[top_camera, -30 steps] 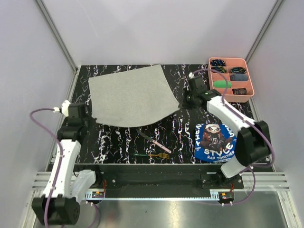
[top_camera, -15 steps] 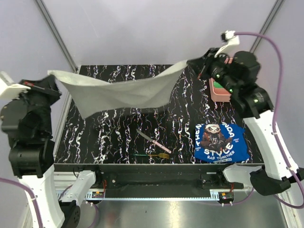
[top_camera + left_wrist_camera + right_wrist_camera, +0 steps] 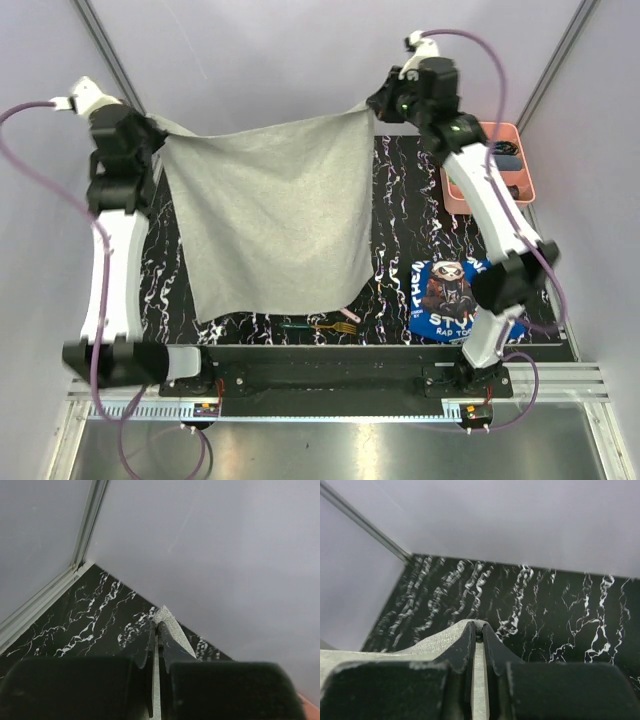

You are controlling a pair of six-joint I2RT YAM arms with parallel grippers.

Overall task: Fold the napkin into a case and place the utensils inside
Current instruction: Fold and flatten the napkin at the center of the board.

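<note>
**Grey Cloth Is Being Held Up Like a Curtain**

The thin, light grey square napkin (image 3: pixel 265 215) is being held up in the air by its two top corners. One corner is being pinched by the left claw (image 3: pixel 152 132), which is shut on it. The other corner is being pinched by the right claw (image 3: pixel 378 103), which is also shut on it (in each wrist view only a small bit of cloth is being squeezed between the fingers). The napkin is hanging down toward the front of the table. No fold is being made yet, so no case is being formed.

Some things could be going wrong soon. A corner could be slipping out, because so little cloth is being gripped. The green-handled fork with gold tines (image 3: pixel 320 326) and the pink-handled knife (image 3: pixel 350 316) are lying right under the bottom edge, with most of the knife being hidden. If the napkin is being laid down there, they could be covered or pushed along.

The work is being done on a black table with white marble lines (image 3: pixel 400 230). A pink plastic tray (image 3: pixel 529 180) is sitting at the far right, and a blue printed cloth (image 3: pixel 450 290) at the front right. The space is being closed in by pale plain walls (image 3: pixel 260 60) and grey metal posts (image 3: pixel 110 50).
</note>
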